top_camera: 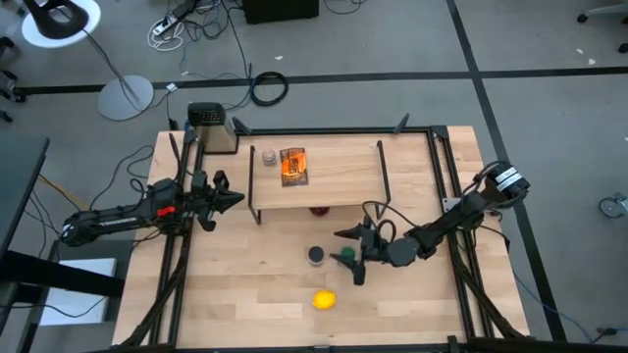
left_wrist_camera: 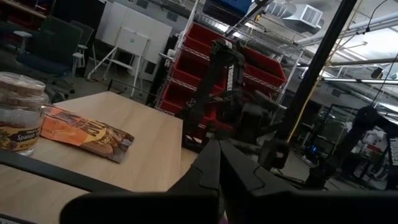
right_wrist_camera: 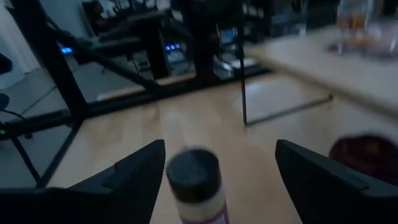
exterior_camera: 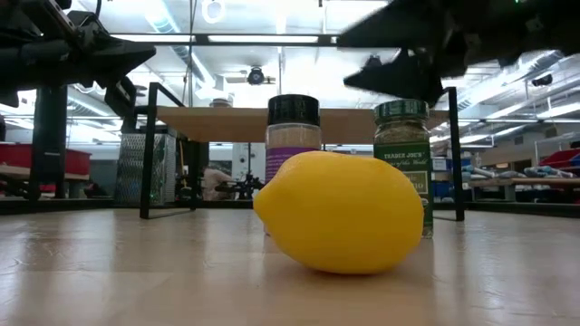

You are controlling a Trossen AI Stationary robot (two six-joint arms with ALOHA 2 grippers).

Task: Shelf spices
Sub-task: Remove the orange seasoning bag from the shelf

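Right gripper [top_camera: 345, 247] hovers over desk [top_camera: 245, 294], fingers spread wide, holding nothing, purple jar [right_wrist_camera: 194, 182] in line between them. Green jar [top_camera: 346, 257] just beside. Left gripper [top_camera: 232, 197] waits beside shelf [top_camera: 339, 176], fingers closed, empty. Beige jar [top_camera: 267, 157] and orange packet [top_camera: 293, 166] already on shelf. Risk: finger clips green jar or lemon [top_camera: 324, 299] during approach, toppling jar; off-center grip could tip purple jar.

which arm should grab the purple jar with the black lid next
The right one. Its gripper hangs open beside the purple jar and green jar on the table, the jar framed between its fingers. The left gripper waits beside the shelf.
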